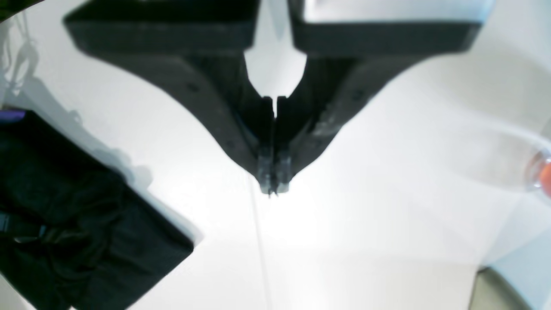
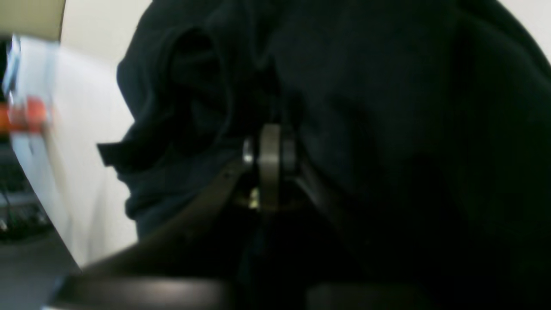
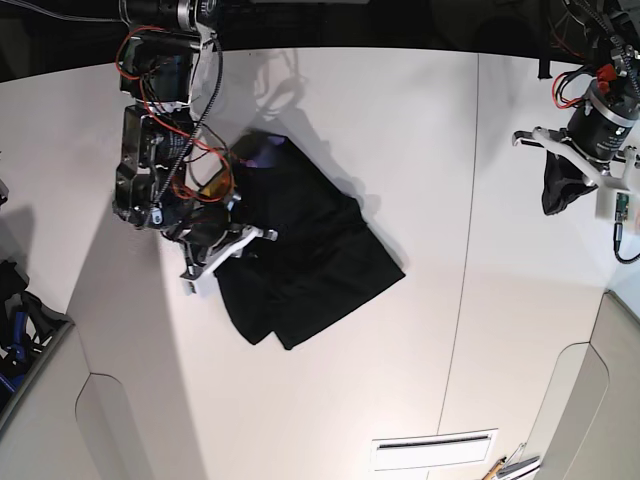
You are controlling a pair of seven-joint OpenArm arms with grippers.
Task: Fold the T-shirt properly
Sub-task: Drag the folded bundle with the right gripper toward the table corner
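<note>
The black T-shirt [image 3: 310, 260] lies on the white table [image 3: 400, 120] as a folded, roughly rectangular bundle set diagonally. A bit of purplish collar lining [image 3: 262, 152] shows at its far corner. My right gripper [image 3: 232, 240] is at the shirt's left edge. In the right wrist view the gripper [image 2: 269, 148] is shut, with bunched black cloth [image 2: 387, 107] around its tips. My left gripper [image 3: 556, 200] is far off to the right over bare table. In the left wrist view it [image 1: 273, 183] is shut and empty, with the shirt [image 1: 86, 224] at lower left.
A seam [image 3: 465, 250] runs front to back across the table. A white slotted plate [image 3: 432, 450] lies near the front edge. Grey cut-outs sit at the front left [image 3: 110, 430] and front right [image 3: 585, 410]. A blurred orange item [image 1: 546, 176] shows at the right edge of the left wrist view.
</note>
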